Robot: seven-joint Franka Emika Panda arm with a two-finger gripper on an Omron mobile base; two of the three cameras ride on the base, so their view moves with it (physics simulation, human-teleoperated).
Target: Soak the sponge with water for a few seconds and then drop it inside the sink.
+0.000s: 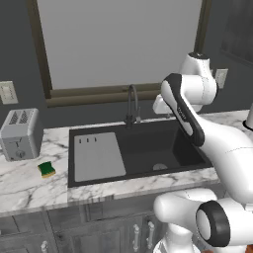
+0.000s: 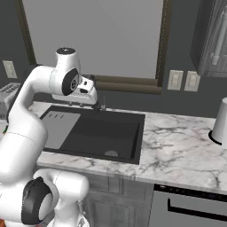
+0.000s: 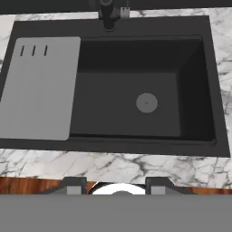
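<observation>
The sponge (image 1: 47, 169), yellow with a green top, lies on the marble counter left of the sink (image 1: 143, 146), just in front of the toaster. My gripper (image 3: 116, 186) hangs high over the dark basin (image 3: 127, 122), facing down at the drain (image 3: 147, 103). Its fingertips stand apart with nothing between them. From the right base view the hand (image 2: 86, 103) hovers above the sink (image 2: 111, 133), near the faucet (image 2: 103, 105). The sponge is far to the gripper's left. The water is out of view.
A silver toaster (image 1: 20, 133) stands at the counter's left end. The grey ribbed drainboard (image 1: 98, 155) covers the sink's left part. The dark gooseneck faucet (image 1: 132, 106) rises behind the basin. A white vessel (image 2: 220, 120) stands on the right counter.
</observation>
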